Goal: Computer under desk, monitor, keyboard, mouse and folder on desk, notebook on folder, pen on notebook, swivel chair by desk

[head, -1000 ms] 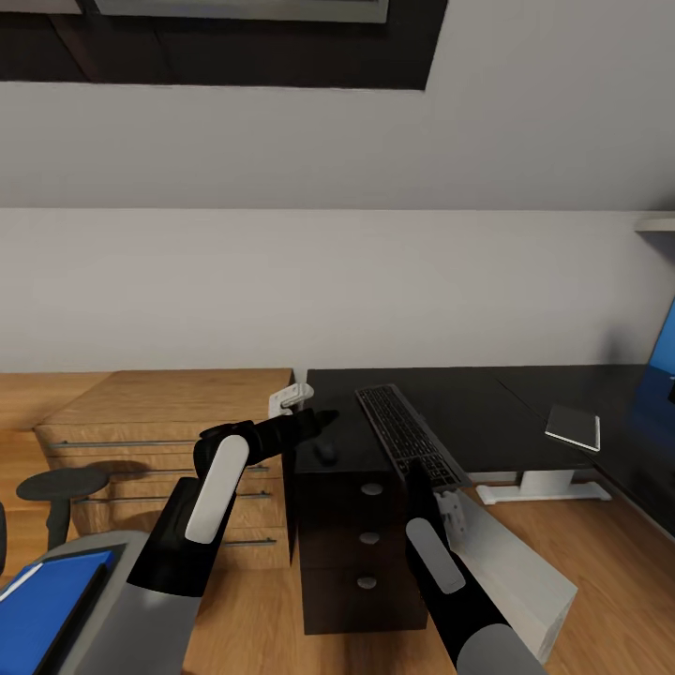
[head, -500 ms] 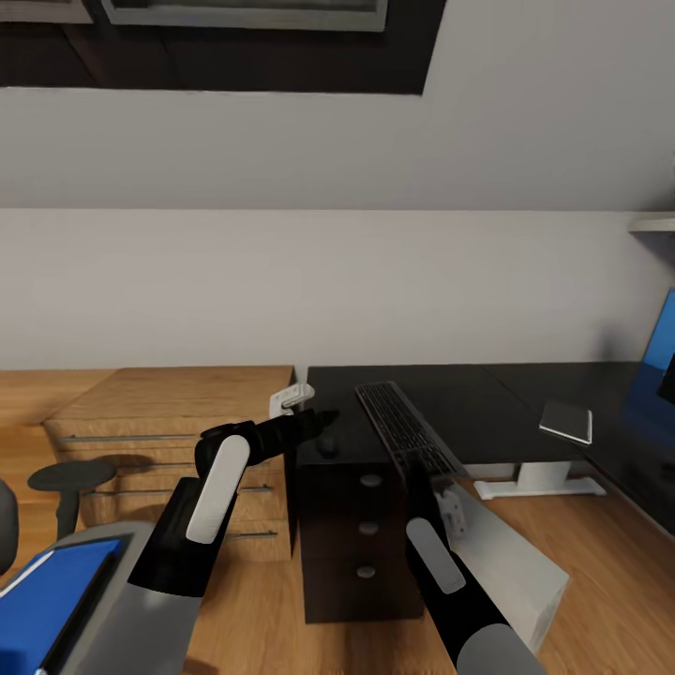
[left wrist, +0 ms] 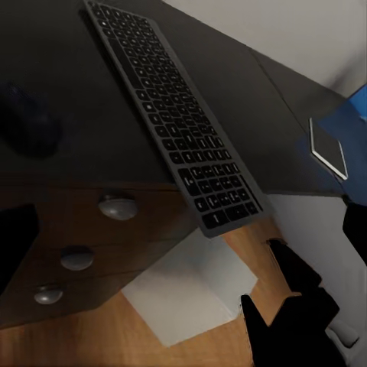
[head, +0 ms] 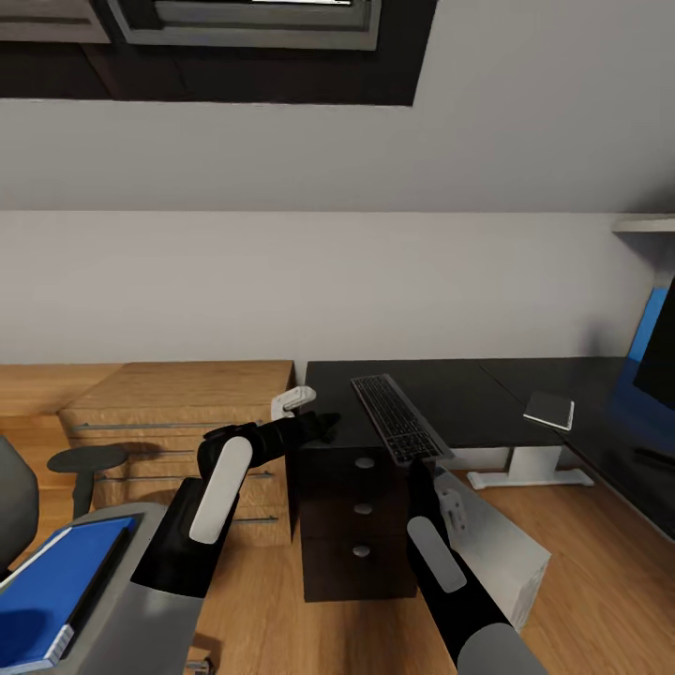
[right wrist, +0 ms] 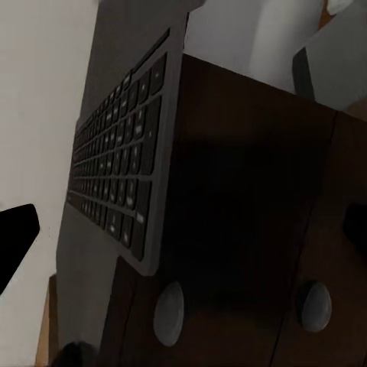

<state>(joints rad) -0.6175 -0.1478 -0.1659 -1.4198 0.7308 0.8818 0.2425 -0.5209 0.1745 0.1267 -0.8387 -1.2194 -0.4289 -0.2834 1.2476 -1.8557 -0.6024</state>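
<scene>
Two glossy black arms — white oval panels on forearms, grey shoulder shells, black fingers.

Black L-shaped tabletop carries the keyboard, overhanging its front edge; a dark mouse beside it; a small grey pad farther right.

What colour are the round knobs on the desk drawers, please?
Silver-grey: the round knobs stand out on the black drawer fronts of the desk, best in the head view.

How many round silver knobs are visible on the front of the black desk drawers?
3. The knobs sit in a vertical column on the desk drawer unit: top, middle, bottom. The left arm may hide others.
</scene>
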